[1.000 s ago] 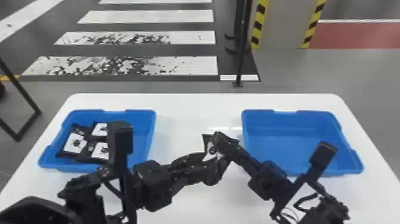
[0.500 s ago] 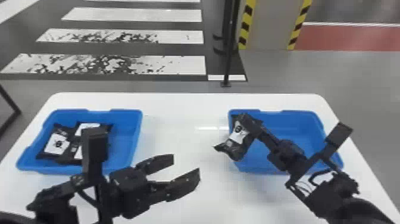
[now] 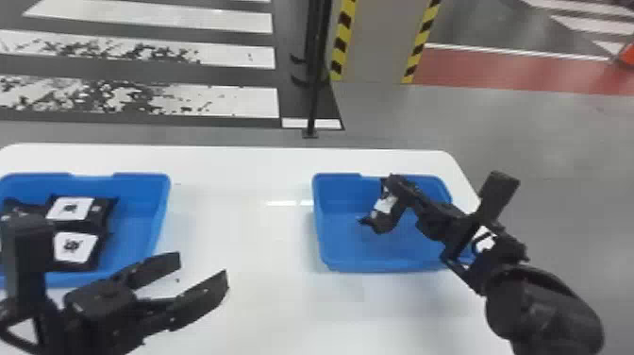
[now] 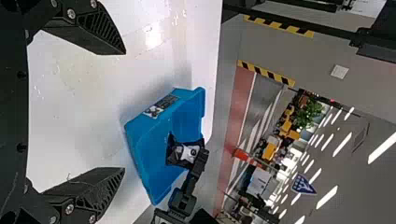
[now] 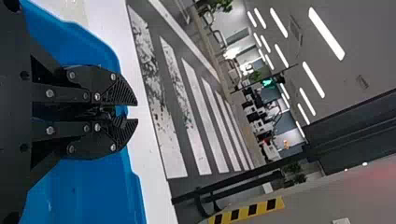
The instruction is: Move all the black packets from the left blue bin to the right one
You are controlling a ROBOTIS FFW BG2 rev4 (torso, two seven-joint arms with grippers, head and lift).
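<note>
- At 9 o'clock in the head view, the left blue bin is on the white desk.
- In that bin, one black packet lies toward 12 o'clock and a second packet toward 6 o'clock. Both have white labels. Part of a third packet shows toward 10 o'clock.
- At 10 o'clock, fat white stripes run over the dark floor.
- At 8 o'clock, the left hand is spread wide over the desk, with nothing between its fingers.
- At 12 o'clock, a thin black pole stands on the floor past the desk.
- At 4 o'clock, the right blue bin is on the desk.
- The right hand, near 3 o'clock, is pinching a black and white packet within that bin's edges. I can't tell if the packet touches the bottom.
- At 2 o'clock, a red strip crosses the floor.
</note>
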